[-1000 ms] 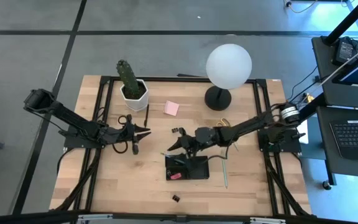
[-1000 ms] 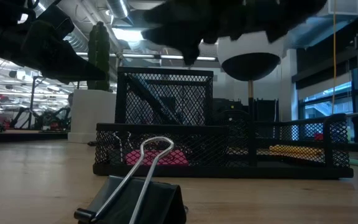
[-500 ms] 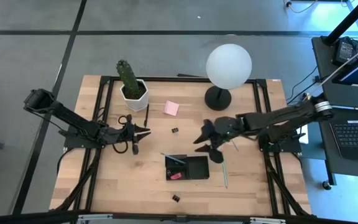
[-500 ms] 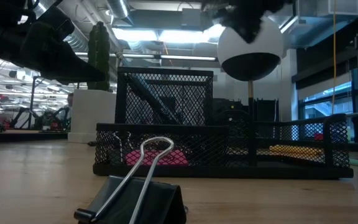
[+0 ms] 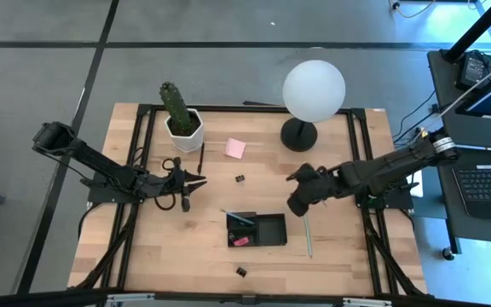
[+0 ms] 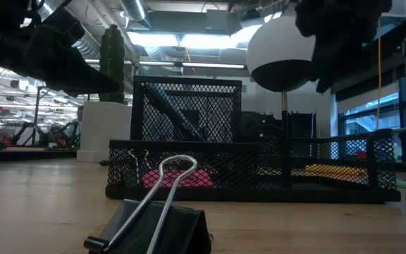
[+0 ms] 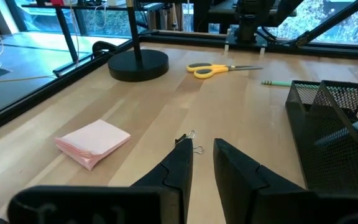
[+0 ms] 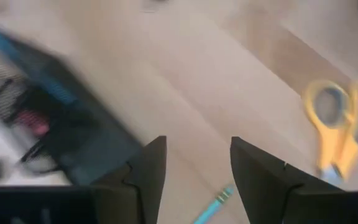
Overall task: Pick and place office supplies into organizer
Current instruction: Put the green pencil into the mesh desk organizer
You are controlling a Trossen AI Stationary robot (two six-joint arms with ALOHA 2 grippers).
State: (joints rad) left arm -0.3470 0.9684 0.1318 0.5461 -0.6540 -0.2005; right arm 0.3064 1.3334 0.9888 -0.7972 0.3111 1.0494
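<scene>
The black mesh organizer [image 5: 257, 228] stands near the table's front middle; a pink-red eraser [image 5: 240, 241] and a pen lie inside it. My right gripper [image 5: 296, 203] hovers open and empty just right of the organizer, above the thin green pencil [image 8: 210, 208]. The yellow-handled scissors [image 8: 340, 124] lie flat beyond it. The pink sticky-note pad [image 5: 235, 148] and a small binder clip [image 5: 240, 178] lie farther back, and another clip [image 5: 241, 271] sits near the front edge. My left gripper [image 5: 199, 181] waits nearly closed on the left, pointing at the clip [image 7: 191, 140].
A potted cactus [image 5: 177, 109] stands at the far left and a white globe lamp [image 5: 314, 89] on a round black base at the far right. A black pen [image 5: 201, 158] lies beside the cactus pot. Bare wood shows left of the organizer.
My right gripper has swung from above the organizer's left compartments toward the table's right edge, turning as it went. It now hangs beside the organizer's right end. The left arm has kept still.
</scene>
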